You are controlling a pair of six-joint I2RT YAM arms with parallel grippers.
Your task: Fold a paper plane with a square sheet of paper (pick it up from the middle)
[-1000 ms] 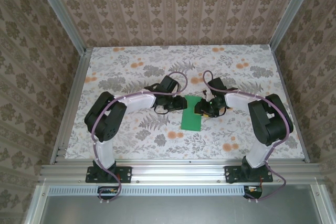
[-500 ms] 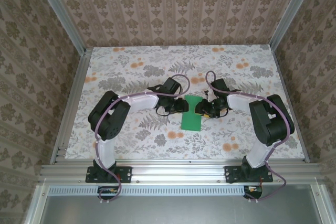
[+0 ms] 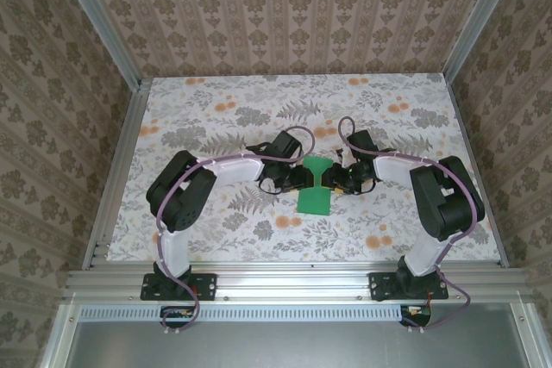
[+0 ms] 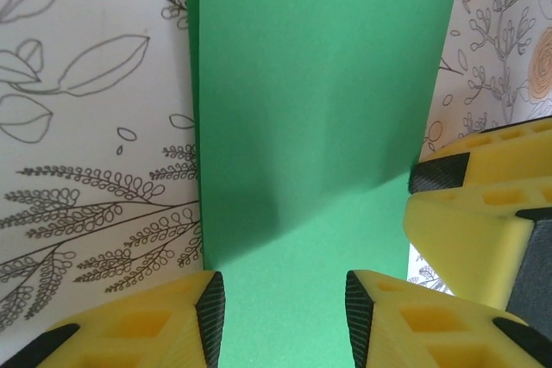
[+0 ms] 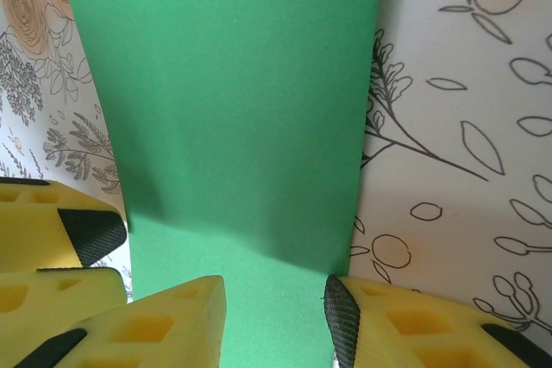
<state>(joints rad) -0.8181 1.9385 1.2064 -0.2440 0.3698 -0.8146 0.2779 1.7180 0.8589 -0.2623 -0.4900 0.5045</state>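
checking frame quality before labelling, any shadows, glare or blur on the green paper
Left wrist: the paper is sharp, with a darker shadow band across its near part and no glare. Right wrist: much the same, a shadow over the paper's near end, and the table print is crisp. Top external: even light, no glare, the paper small but clear.

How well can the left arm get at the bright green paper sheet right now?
Likely yes: the left claw sits right over the bright green paper sheet, jaws apart, nothing blocking it.
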